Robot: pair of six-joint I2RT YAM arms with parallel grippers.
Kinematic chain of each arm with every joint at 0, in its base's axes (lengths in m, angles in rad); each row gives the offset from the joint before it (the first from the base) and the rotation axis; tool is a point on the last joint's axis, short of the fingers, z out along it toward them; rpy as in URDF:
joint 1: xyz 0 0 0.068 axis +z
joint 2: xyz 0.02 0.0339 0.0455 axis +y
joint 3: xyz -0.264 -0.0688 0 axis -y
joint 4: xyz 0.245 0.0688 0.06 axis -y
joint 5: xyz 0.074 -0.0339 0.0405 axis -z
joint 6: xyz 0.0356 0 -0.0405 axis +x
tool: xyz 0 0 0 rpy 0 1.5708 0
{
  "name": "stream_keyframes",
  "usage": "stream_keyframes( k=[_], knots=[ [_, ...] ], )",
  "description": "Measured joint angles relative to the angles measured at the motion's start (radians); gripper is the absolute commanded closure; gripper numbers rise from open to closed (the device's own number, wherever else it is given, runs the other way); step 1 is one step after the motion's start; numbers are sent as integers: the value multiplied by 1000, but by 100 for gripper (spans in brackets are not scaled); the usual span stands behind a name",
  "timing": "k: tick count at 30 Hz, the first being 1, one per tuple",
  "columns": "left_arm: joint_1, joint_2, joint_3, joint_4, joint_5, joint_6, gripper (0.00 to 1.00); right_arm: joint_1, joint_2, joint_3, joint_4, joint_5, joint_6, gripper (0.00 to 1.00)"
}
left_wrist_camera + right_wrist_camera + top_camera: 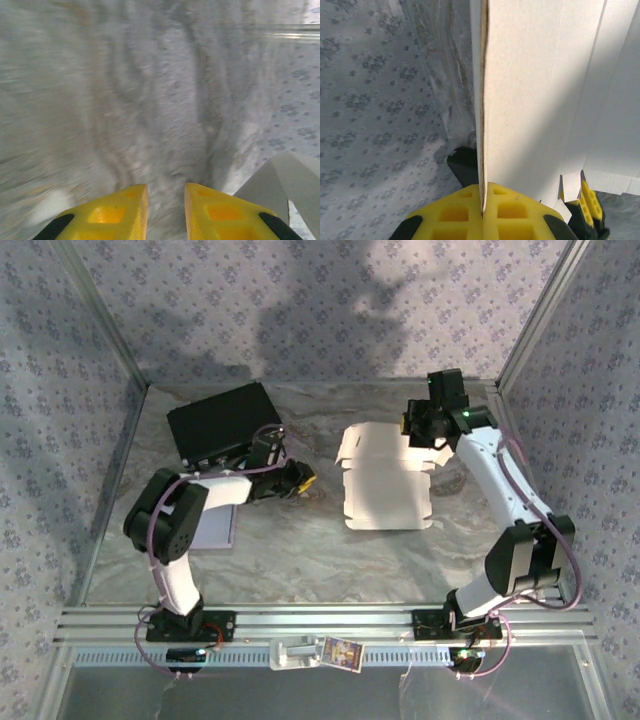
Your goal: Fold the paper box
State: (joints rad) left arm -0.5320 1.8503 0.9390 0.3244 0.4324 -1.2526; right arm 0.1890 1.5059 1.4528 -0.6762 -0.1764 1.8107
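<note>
Barely begun: paper box lies mostly flat at centre of table, walls not raised. Right gripper pinches flap edge at far-right corner. Left gripper beside box, jaws narrowly apart, empty. Nearly all folding left.

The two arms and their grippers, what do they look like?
Both the left arm and right arm have black joints, white link shells and looping purple cables. The left gripper and right gripper are yellow, with recessed pockets and black trim.
</note>
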Motion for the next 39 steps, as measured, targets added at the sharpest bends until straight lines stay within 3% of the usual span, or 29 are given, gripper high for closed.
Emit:
stream_keyframes(
  k=[7,14,28,39],
  knots=[
    [-78,183,0,441,-25,-207,72,-52,-18,-58,0,-45,42,100],
    [-112,216,1,609,-38,-289,69,-77,-20,-66,2,-64,43,100],
    [-145,248,20,734,-55,-370,69,-96,-23,-109,60,-76,66,100],
    [-145,218,-60,779,-63,-367,66,-98,-29,-151,98,-84,72,100]
  ],
)
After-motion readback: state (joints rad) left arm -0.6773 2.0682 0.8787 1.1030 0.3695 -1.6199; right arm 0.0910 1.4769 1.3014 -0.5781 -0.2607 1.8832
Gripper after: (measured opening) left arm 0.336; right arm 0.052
